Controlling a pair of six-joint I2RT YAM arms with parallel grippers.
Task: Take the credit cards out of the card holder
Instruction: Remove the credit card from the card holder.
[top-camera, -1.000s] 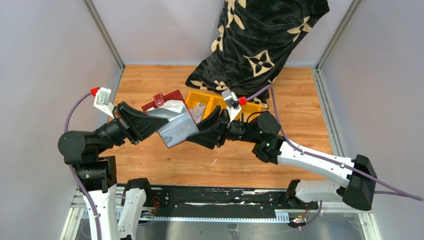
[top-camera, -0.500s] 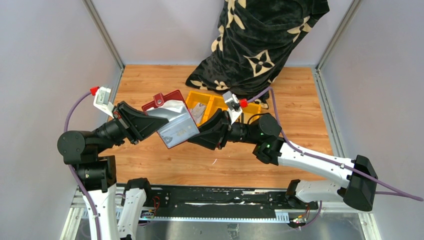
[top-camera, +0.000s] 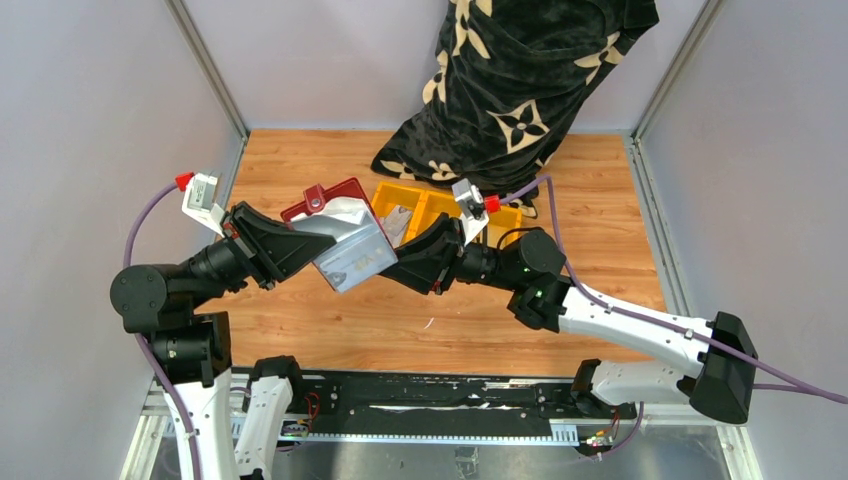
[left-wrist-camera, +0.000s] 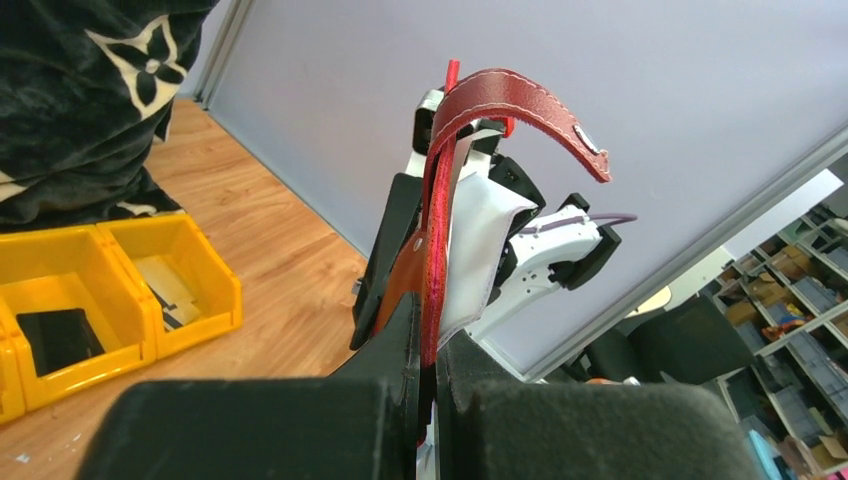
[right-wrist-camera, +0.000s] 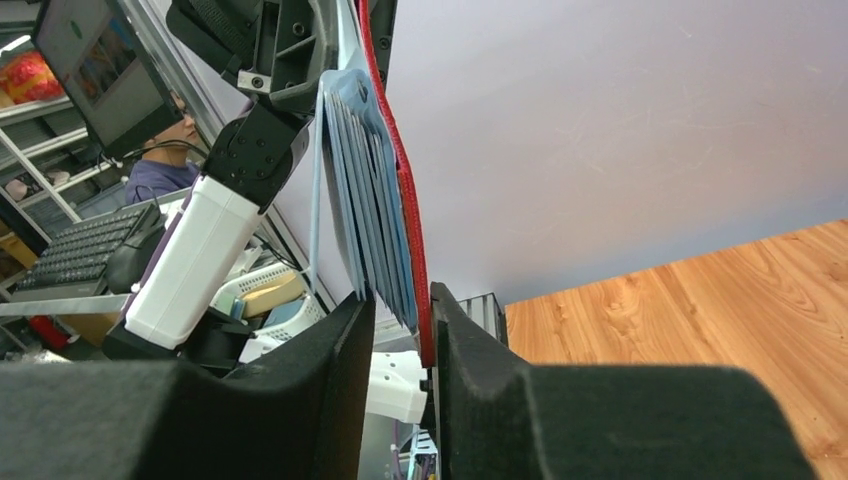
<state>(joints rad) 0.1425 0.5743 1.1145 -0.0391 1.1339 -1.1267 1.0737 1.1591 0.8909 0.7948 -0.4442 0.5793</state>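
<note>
Card holder (top-camera: 340, 191) held up over counter (top-camera: 300, 160), between both arms.
Left jaws were clamped on its red edge; right jaws flanked credit cards (top-camera: 356, 258) at its 4 o'clock end, couldn't tell if pinching; yellow bin (top-camera: 432, 203) at 3 o'clock.

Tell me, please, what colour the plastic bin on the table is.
Yellow; the bin shows best in the left wrist view.
</note>
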